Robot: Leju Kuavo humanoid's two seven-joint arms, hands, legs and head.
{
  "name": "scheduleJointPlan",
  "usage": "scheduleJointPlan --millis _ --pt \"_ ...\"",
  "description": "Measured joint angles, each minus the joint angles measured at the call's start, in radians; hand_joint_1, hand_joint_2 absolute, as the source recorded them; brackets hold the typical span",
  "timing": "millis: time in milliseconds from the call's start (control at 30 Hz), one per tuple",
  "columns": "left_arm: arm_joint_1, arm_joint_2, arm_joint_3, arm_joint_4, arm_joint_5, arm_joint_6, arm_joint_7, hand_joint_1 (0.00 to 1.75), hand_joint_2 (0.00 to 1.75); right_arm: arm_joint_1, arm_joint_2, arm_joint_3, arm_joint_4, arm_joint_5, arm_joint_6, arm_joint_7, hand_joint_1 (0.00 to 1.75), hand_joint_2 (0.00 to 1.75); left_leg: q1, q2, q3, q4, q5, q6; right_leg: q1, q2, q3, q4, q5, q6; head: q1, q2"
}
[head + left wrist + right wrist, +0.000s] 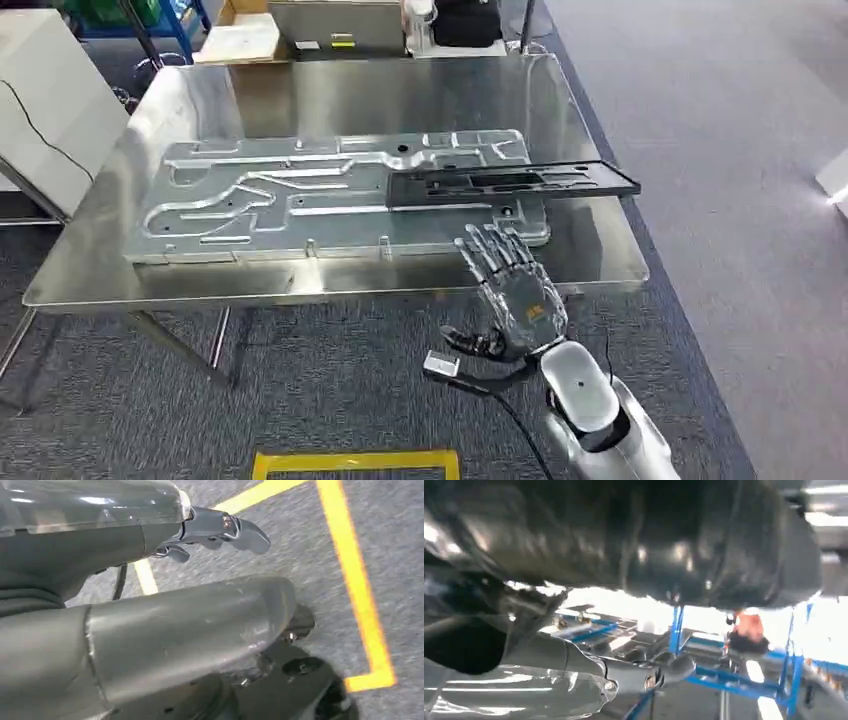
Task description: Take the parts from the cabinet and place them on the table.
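Our right hand (510,285) hovers with fingers spread, empty, near the black part (512,183) overhanging the plate (330,200); a careless sweep could knock it off. Left hand's (220,530) fingers: open and empty.

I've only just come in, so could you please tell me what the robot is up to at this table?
The robot stands before a steel table where two parts already lie: a large silver metal plate and a long black frame resting across the plate's right end. Its right hand hovers with fingers spread and empty over the table's near edge, just short of the plate. The left hand hangs down by the carpeted floor, holding nothing.
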Motion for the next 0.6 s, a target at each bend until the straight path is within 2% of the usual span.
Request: scheduleJointPlan --millis 33,67,100,133,167,200,233,267,300,367,400,433,467,500,533,567,600 --pt "0.004 -0.001 0.004 0.000 0.003 0.001 -0.003 0.00 0.00 0.029 0.010 0.006 -0.029 0.000 -0.022 0.002 0.00 0.00 0.002 0.001 -0.007 0.087 -0.057 -0.006 0.001 0.000 -0.021 0.003 0.016 0.000 0.000 0.000" --pt "0.005 -0.002 0.009 0.000 0.010 0.003 -0.005 0.00 0.00 0.057 0.017 0.013 -0.053 -0.003 -0.045 0.000 0.00 0.00 0.003 0.001 -0.009 0.157 -0.073 -0.011 0.002 -0.002 -0.041 0.007 0.029 0.001 0.000 0.000" --pt "0.005 -0.004 0.016 0.000 0.018 0.007 -0.005 0.00 0.00 0.090 0.024 0.014 -0.078 -0.009 -0.069 -0.004 0.00 0.00 0.003 0.001 0.000 0.204 -0.051 -0.014 0.001 -0.005 -0.064 0.013 0.041 0.004 0.000 0.000" --pt "0.006 -0.006 0.022 0.000 0.025 0.010 -0.005 0.00 0.00 0.126 0.032 0.014 -0.101 -0.025 -0.098 -0.010 0.00 0.00 0.005 0.001 0.027 0.210 -0.005 -0.016 0.001 -0.008 -0.089 0.022 0.053 0.006 0.000 0.000" --pt "0.008 -0.008 0.026 -0.002 0.033 0.012 -0.004 0.00 0.00 0.158 0.039 0.014 -0.121 -0.042 -0.122 -0.018 0.00 0.00 0.006 0.001 0.067 0.182 0.031 -0.017 0.000 -0.009 -0.109 0.031 0.061 0.010 0.000 0.000" --pt "0.009 -0.012 0.034 -0.003 0.041 0.012 -0.004 0.00 0.00 0.196 0.049 0.013 -0.146 -0.070 -0.148 -0.032 0.00 0.00 0.008 0.000 0.133 0.114 0.047 -0.015 0.000 -0.009 -0.131 0.040 0.071 0.014 0.000 0.000" --pt "0.008 -0.017 0.043 -0.006 0.050 0.013 -0.004 0.00 0.00 0.231 0.063 0.007 -0.170 -0.106 -0.165 -0.049 0.00 0.00 0.008 -0.003 0.220 0.013 0.013 -0.009 0.000 -0.009 -0.142 0.051 0.080 0.018 0.000 0.000" --pt "0.009 -0.019 0.048 -0.012 0.059 0.013 -0.004 0.00 0.00 0.263 0.076 -0.004 -0.189 -0.140 -0.172 -0.063 0.00 0.00 0.002 -0.005 0.312 -0.107 -0.042 -0.004 0.005 -0.006 -0.152 0.060 0.085 0.024 0.000 0.000" --pt "0.009 -0.027 0.055 -0.016 0.066 0.013 -0.004 0.00 0.00 0.291 0.087 -0.018 -0.202 -0.179 -0.176 -0.081 0.00 0.00 0.001 -0.005 0.333 -0.166 -0.071 0.010 0.004 -0.009 -0.155 0.061 0.096 0.030 0.000 0.000" --pt "0.011 -0.041 0.078 -0.026 0.084 0.013 -0.002 0.00 0.00 0.350 0.124 -0.070 -0.215 -0.315 -0.159 -0.138 0.00 0.00 -0.007 -0.004 0.314 -0.152 -0.053 0.026 -0.001 -0.009 -0.156 0.047 0.127 0.041 0.000 0.000" --pt "0.015 -0.050 0.091 -0.035 0.092 0.012 0.000 0.00 0.00 0.384 0.152 -0.111 -0.221 -0.385 -0.133 -0.182 0.00 0.00 -0.002 -0.003 0.303 -0.159 -0.037 0.037 0.004 -0.008 -0.157 0.043 0.141 0.050 0.001 0.000" --pt "0.016 -0.058 0.101 -0.041 0.098 0.011 0.000 0.00 0.00 0.414 0.181 -0.157 -0.221 -0.445 -0.102 -0.228 0.00 0.00 0.002 0.010 0.293 -0.161 -0.021 0.048 -0.006 0.003 -0.166 0.057 0.100 0.054 0.000 0.000" --pt "0.018 -0.066 0.113 -0.050 0.106 0.010 0.003 0.00 0.00 0.437 0.214 -0.208 -0.221 -0.499 -0.062 -0.271 0.00 0.00 0.002 0.010 0.276 -0.161 -0.007 0.059 -0.006 0.007 -0.178 0.094 0.030 0.058 0.001 0.000" --pt "0.023 -0.070 0.124 -0.060 0.110 0.009 0.005 0.00 0.00 0.457 0.246 -0.264 -0.219 -0.543 -0.031 -0.311 0.00 0.00 0.001 0.013 0.259 -0.161 0.006 0.064 -0.007 0.009 -0.191 0.154 -0.043 0.062 0.000 0.000" --pt "0.025 -0.079 0.134 -0.069 0.116 0.006 0.006 0.00 0.00 0.478 0.279 -0.330 -0.217 -0.594 -0.015 -0.339 0.00 0.00 -0.001 0.014 0.235 -0.160 0.025 0.067 -0.009 0.009 -0.204 0.241 -0.110 0.067 0.000 0.000" --pt "0.026 -0.085 0.145 -0.075 0.121 0.006 0.007 0.00 0.00 0.500 0.300 -0.379 -0.211 -0.641 -0.023 -0.344 0.00 0.00 -0.002 0.014 0.213 -0.159 0.041 0.066 -0.010 0.009 -0.210 0.312 -0.136 0.071 0.000 0.000" --pt "0.026 -0.085 0.154 -0.081 0.128 0.006 0.007 0.00 0.00 0.521 0.321 -0.425 -0.198 -0.697 -0.044 -0.346 0.00 0.00 -0.002 0.015 0.194 -0.155 0.056 0.064 -0.010 0.009 -0.206 0.358 -0.118 0.072 0.001 0.000"
